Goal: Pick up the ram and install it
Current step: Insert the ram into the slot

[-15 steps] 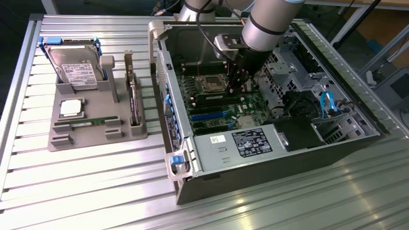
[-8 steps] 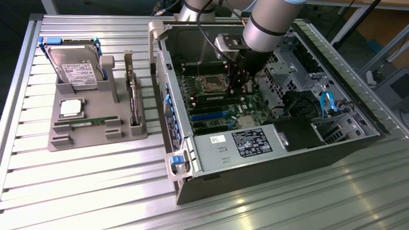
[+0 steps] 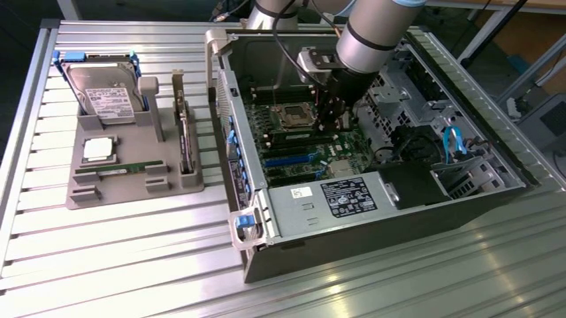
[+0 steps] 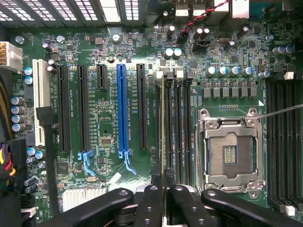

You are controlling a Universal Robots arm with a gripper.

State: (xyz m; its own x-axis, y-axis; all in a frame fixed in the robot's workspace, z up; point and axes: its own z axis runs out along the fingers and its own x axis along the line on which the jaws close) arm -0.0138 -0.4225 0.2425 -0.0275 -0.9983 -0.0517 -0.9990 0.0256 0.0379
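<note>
The gripper (image 4: pixel 164 187) is clenched on the ram (image 4: pixel 163 127). Its black, rounded fingers (image 4: pixel 150 198) are studded with screw heads and press on either side of the stick. From the wrist view the ram is seen edge-on, as a thin pale line. It stands upright over the row of long black memory slots (image 4: pixel 181 127) just beside the processor socket (image 4: pixel 232 153). Whether it is pushed home in a slot I cannot tell.

The socket is a square silver metal frame around a dull grey bed of pins. It sits on a glossy green board (image 4: pixel 104 123) dotted with small silver-topped cylinders. Farther from the socket than the memory slots lie several long narrow card slots: black ones, a bright blue one (image 4: pixel 121 109) and a white one (image 4: pixel 40 101). A block of fine metal fins (image 4: pixel 85 196) lies near the blue slot's end.

In the exterior view the gripper (image 3: pixel 335 126) hangs from a thick grey arm (image 3: pixel 376 30), just beside the socket (image 3: pixel 296 118), inside an open dark metal computer case (image 3: pixel 265 265). The case lies on a table of ribbed aluminium slats (image 3: pixel 115 252).

Well apart from the socket, outside the case toward the exterior view's left, is a matte grey plastic holder (image 3: pixel 132 192). It carries a boxy hard drive (image 3: pixel 105 93) with a white label, a flat square silver chip (image 3: pixel 97 149), a dark card (image 3: pixel 184 142) standing on edge, and a second thin green stick (image 3: pixel 119 169) lying in its groove.
</note>
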